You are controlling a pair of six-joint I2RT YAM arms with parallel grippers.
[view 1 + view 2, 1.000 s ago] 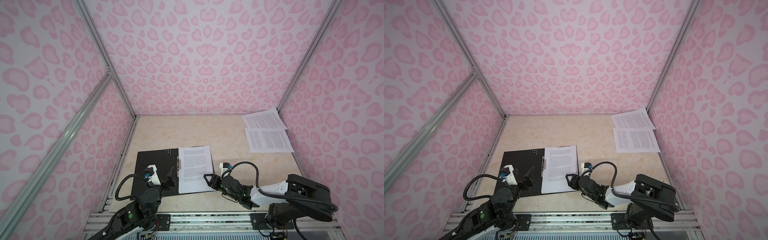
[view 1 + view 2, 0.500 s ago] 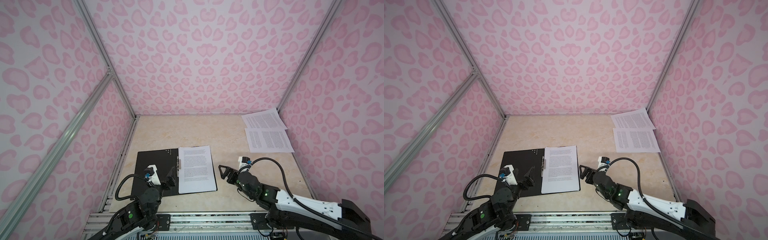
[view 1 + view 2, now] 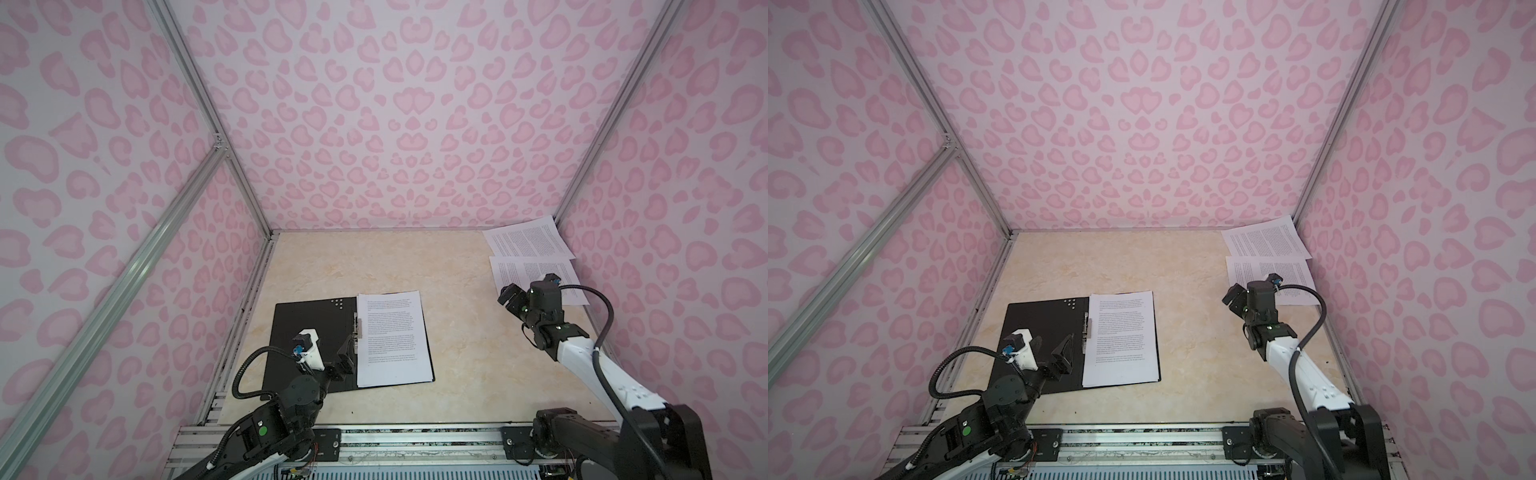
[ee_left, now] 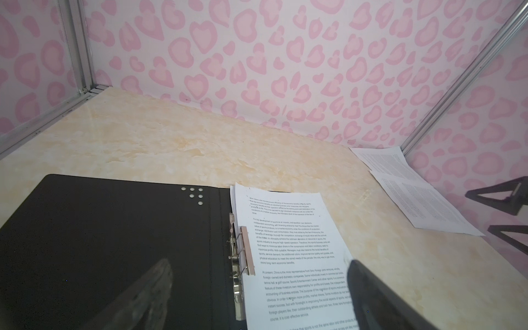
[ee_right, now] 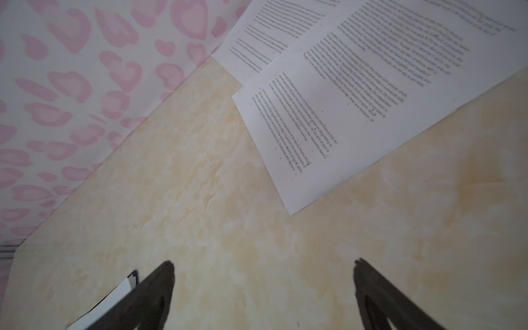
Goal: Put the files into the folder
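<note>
**A:** Since the right gripper (image 3: pixel 508 296) has its jaws spread wide with nothing between them, where would you take hold?

**B:** On the nearer loose sheet (image 5: pixel 357 114). It lies flat on the table (image 5: pixel 200 200) ahead of those jaws, apart from the tips, with one pointed corner closest to them. The farther loose sheet (image 5: pixel 265 34) lies beyond it against the wall (image 5: pixel 71 85), and the two meet along an edge.

**A:** How will it handle?

**B:** I judge it almost weightless and limp. It is a single thin page of dense black print that will droop when lifted and crease under a hard pinch. The table looks smooth and glossy, cream with a marbled pattern, so a finger has no lip to get under. The sheet will probably slide before it lifts, so I'd work that near corner.

**A:** And the left gripper (image 3: pixel 1048 351)?

**B:** It also gapes, empty. It hovers over the folder (image 3: pixel 311 332), which lies open and flat, matte black inside. One jaw is above the bare cover and the other above the filed stack (image 4: pixel 285 243). The metal clip (image 4: pixel 245 251) runs between them, just ahead. That stack looks stiffer, being several sheets with squared edges. I cannot tell whether the clip is pressing on it.
</note>
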